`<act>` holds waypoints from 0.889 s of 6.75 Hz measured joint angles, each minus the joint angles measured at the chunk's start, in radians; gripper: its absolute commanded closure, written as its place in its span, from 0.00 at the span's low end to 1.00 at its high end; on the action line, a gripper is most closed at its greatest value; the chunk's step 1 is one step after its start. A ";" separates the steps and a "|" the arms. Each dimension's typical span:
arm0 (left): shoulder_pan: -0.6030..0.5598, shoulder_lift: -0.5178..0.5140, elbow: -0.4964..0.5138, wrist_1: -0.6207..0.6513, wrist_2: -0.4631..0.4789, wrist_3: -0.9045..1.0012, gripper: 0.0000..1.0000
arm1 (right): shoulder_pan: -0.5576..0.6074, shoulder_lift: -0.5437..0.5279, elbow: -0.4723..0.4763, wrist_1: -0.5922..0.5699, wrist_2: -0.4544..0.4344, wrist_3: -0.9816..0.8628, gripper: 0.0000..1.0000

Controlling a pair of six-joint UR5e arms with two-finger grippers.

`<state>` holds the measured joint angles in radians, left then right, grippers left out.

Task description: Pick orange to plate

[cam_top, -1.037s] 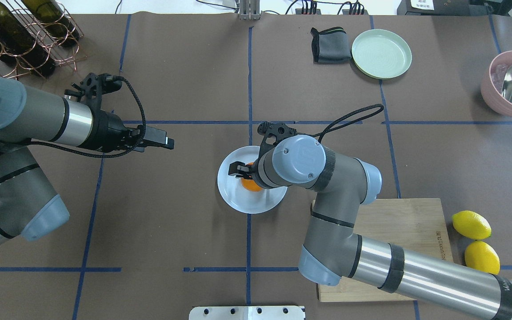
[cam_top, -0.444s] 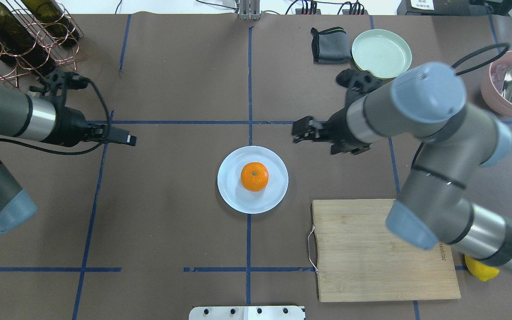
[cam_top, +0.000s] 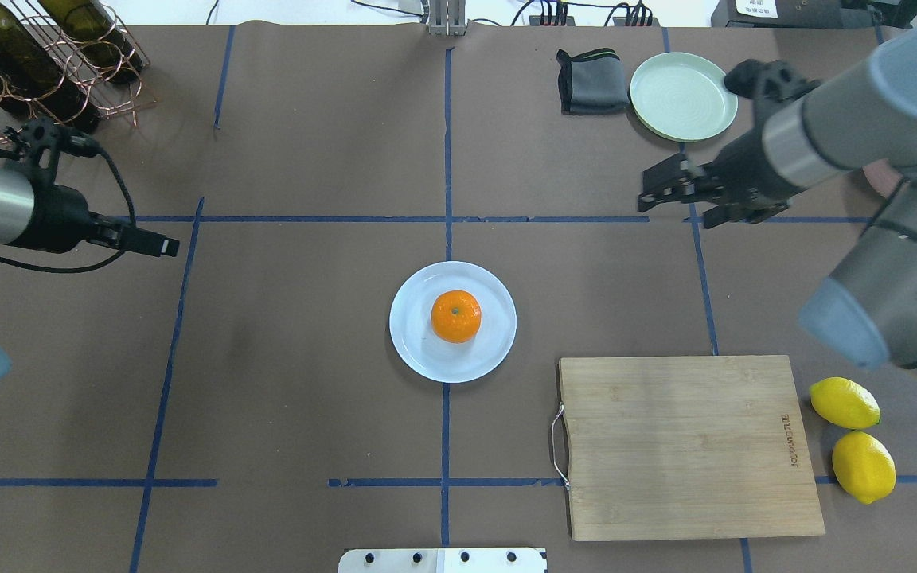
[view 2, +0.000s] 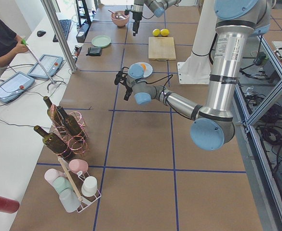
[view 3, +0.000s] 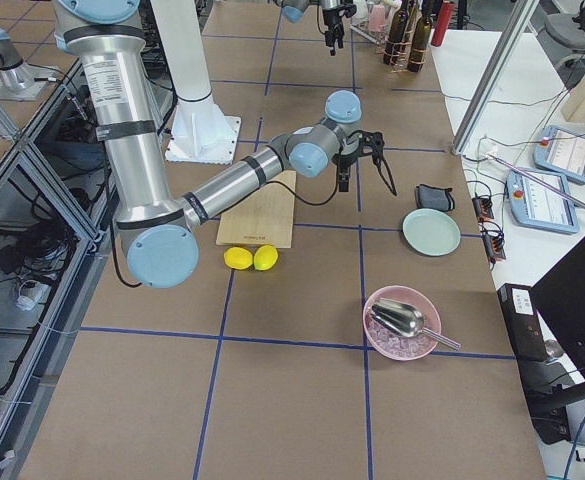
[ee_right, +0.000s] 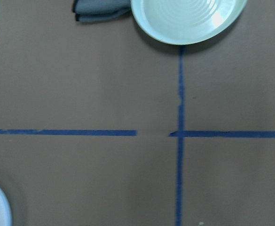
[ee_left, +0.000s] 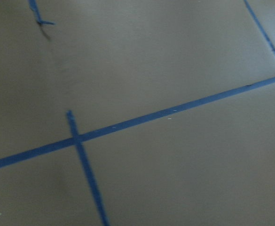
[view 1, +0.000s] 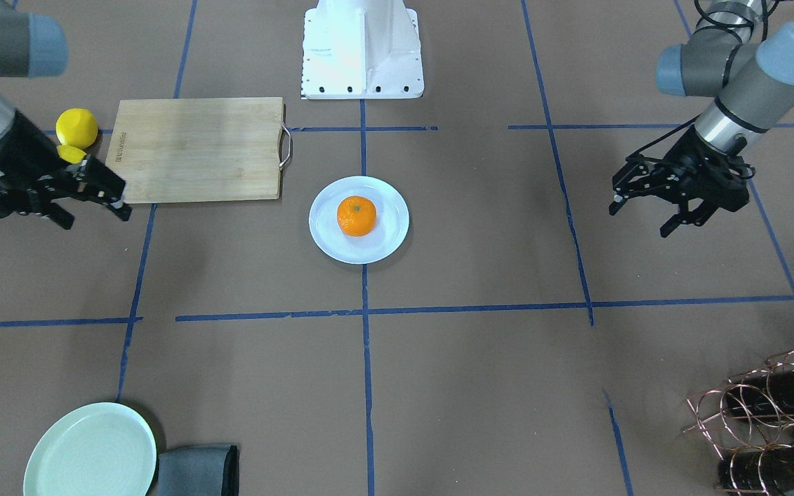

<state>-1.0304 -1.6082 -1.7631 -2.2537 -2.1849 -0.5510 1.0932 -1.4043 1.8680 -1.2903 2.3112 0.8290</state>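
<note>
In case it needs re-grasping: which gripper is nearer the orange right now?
Right. The right gripper is to the right of the orange and beyond it as the robot sees it; the left gripper is farther off, to its left. Neither touches it.

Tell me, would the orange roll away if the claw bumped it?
Probably a bit: the orange is round, so a nudge would likely set it rolling. The plate looks glossy and nearly flat, so its low rim may not stop it. The orange's dimpled skin should give decent grip, so a gentle squeeze probably wouldn't slip.
</note>
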 measured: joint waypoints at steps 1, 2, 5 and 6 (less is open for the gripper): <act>-0.108 0.027 0.001 0.063 -0.067 0.147 0.00 | 0.071 -0.040 -0.049 0.000 0.030 -0.144 0.00; -0.209 0.045 -0.003 0.149 -0.122 0.285 0.00 | 0.139 -0.066 -0.106 -0.003 0.059 -0.282 0.00; -0.408 0.016 -0.069 0.558 -0.164 0.548 0.00 | 0.321 -0.081 -0.267 -0.046 0.099 -0.639 0.00; -0.443 -0.027 -0.084 0.686 -0.162 0.591 0.00 | 0.365 -0.077 -0.294 -0.113 0.099 -0.764 0.00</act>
<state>-1.4733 -1.6352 -1.8475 -1.5678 -2.3471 0.0403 1.4578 -1.4815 1.5738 -1.4033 2.4097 0.0648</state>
